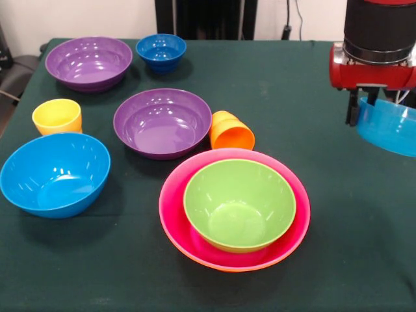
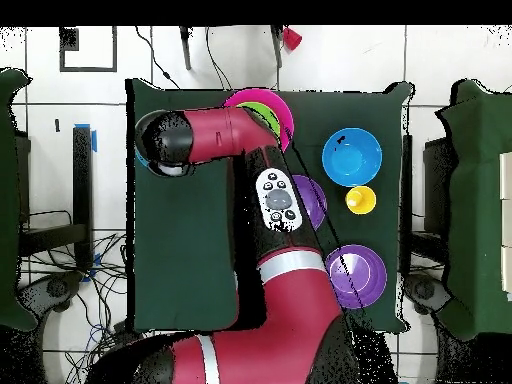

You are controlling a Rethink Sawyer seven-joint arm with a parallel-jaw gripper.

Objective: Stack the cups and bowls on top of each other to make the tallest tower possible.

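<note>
My gripper (image 1: 364,109) is at the right of the front view, shut on the rim of a teal bowl (image 1: 393,132), which hangs tilted above the cloth. The tower (image 1: 235,209) is a green bowl (image 1: 239,207) nested in a large pink bowl (image 1: 174,214), with an orange bowl's rim (image 1: 227,266) beneath. An orange cup (image 1: 231,134) lies on its side between the tower and a purple bowl (image 1: 162,122). A yellow cup (image 1: 57,116) stands upright at the left. A light blue bowl (image 1: 55,173), a second purple bowl (image 1: 89,62) and a small dark blue bowl (image 1: 161,51) stand apart.
The table (image 1: 338,260) is covered in dark green cloth. In the overhead view the arm (image 2: 250,150) hides the table's middle. The light blue bowl (image 2: 351,157), yellow cup (image 2: 360,199) and a purple bowl (image 2: 356,275) show at the right.
</note>
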